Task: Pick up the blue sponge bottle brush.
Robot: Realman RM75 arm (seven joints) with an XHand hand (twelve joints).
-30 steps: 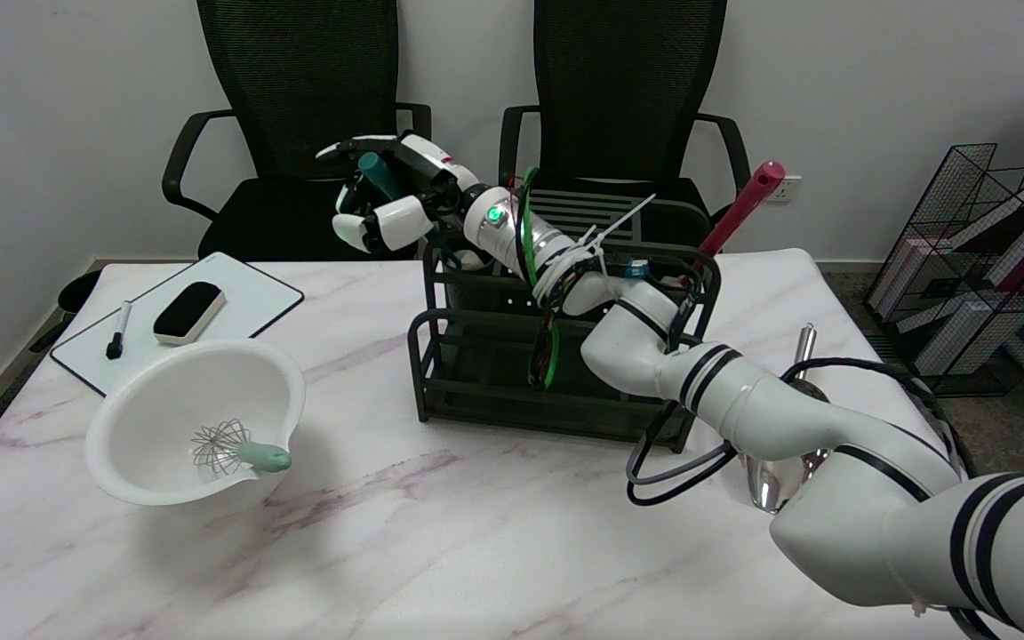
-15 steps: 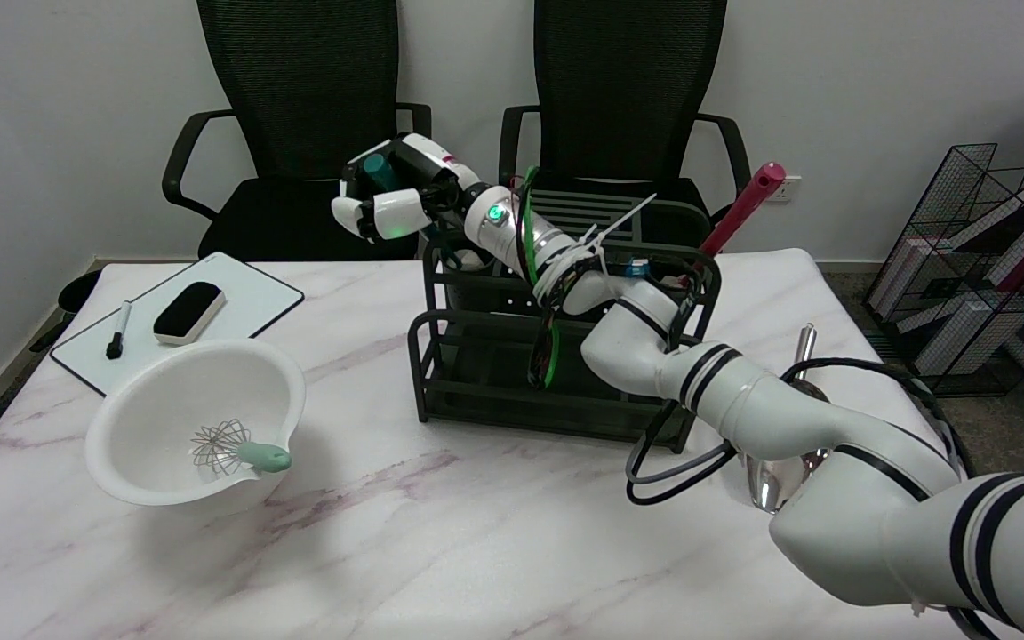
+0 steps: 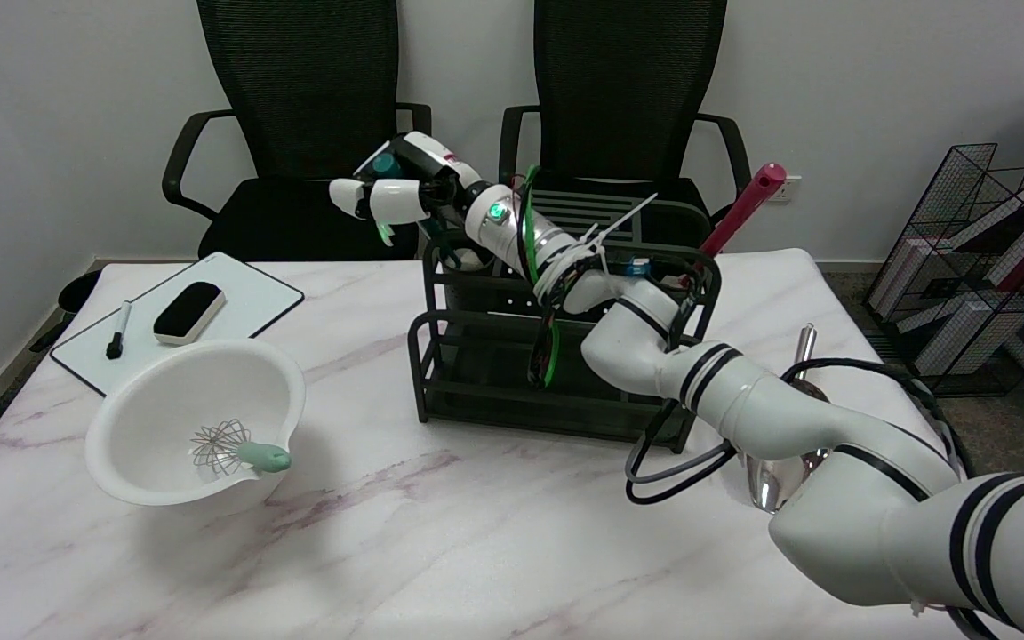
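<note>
Since a second ago the right hand (image 3: pixel 401 188) has closed its fingers around the teal handle end of the blue sponge bottle brush (image 3: pixel 385 165), where before the fingers were spread around that handle. It now grips the handle in the air above the far left corner of the black rack (image 3: pixel 556 356), in front of the left office chair (image 3: pixel 299 116); the teal tip of the brush shows past the fingers and part of the handle shows below the hand, running down toward the rack, and the rest of the brush is hidden, so whether its sponge end has cleared the rack cannot be told. White right arm (image 3: pixel 743 400) stretches from the lower right across the rack, with a green light on the wrist and green and black cables hanging from it. A red-handled utensil (image 3: pixel 743 209) leans out of the rack's right end. On the marble counter (image 3: pixel 441 551), well to the left of the rack, stands a white bowl (image 3: pixel 134 444) with a wire whisk (image 3: pixel 236 449) lying in it, its mint handle resting on the rim. Behind the bowl lies a small whiteboard (image 3: pixel 245 302) with a black eraser (image 3: pixel 188 311) and a marker (image 3: pixel 118 329) on it. A metal ladle (image 3: pixel 783 462) lies on the counter by the arm's elbow, and a wire shelf of books (image 3: pixel 983 267) stands on the floor at right.
</note>
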